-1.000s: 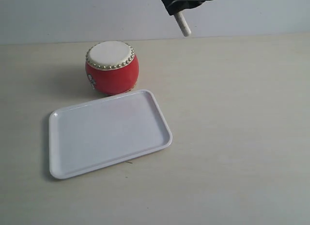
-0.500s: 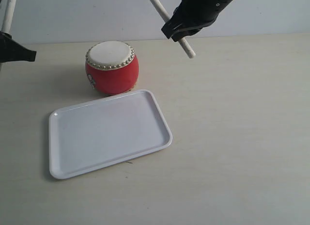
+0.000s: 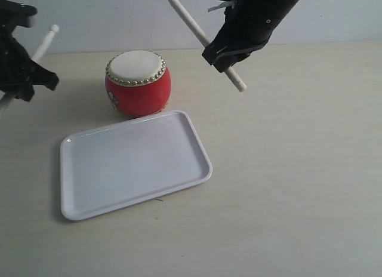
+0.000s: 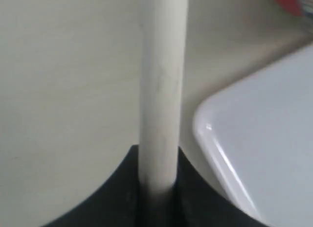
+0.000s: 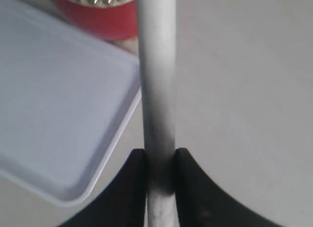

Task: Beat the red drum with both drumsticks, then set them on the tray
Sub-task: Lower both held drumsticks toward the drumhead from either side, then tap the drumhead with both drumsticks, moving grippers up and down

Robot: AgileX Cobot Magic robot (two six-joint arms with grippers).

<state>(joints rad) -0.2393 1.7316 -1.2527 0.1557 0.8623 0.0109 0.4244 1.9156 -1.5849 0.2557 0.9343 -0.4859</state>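
The red drum (image 3: 138, 83) stands behind the white tray (image 3: 134, 163), its cream skin facing up. My right gripper (image 3: 222, 57) hangs above and right of the drum, shut on a pale drumstick (image 3: 190, 20) that slants up to the left. My left gripper (image 3: 25, 80) is at the far left, shut on the other drumstick (image 3: 44, 45), whose bead tip points up and right. In the left wrist view the stick (image 4: 162, 80) runs up from the gripper (image 4: 158, 180) beside the tray corner (image 4: 215, 134). In the right wrist view the stick (image 5: 156, 75) runs beside the tray edge (image 5: 117, 134) toward the drum (image 5: 100, 14).
The pale tabletop (image 3: 298, 169) stretches to the right and front of the tray. A light wall (image 3: 107, 20) rises behind the drum.
Both arms have come down into view. The right gripper with its stick moved lower. The left gripper swung in from the left edge and tilted its stick.
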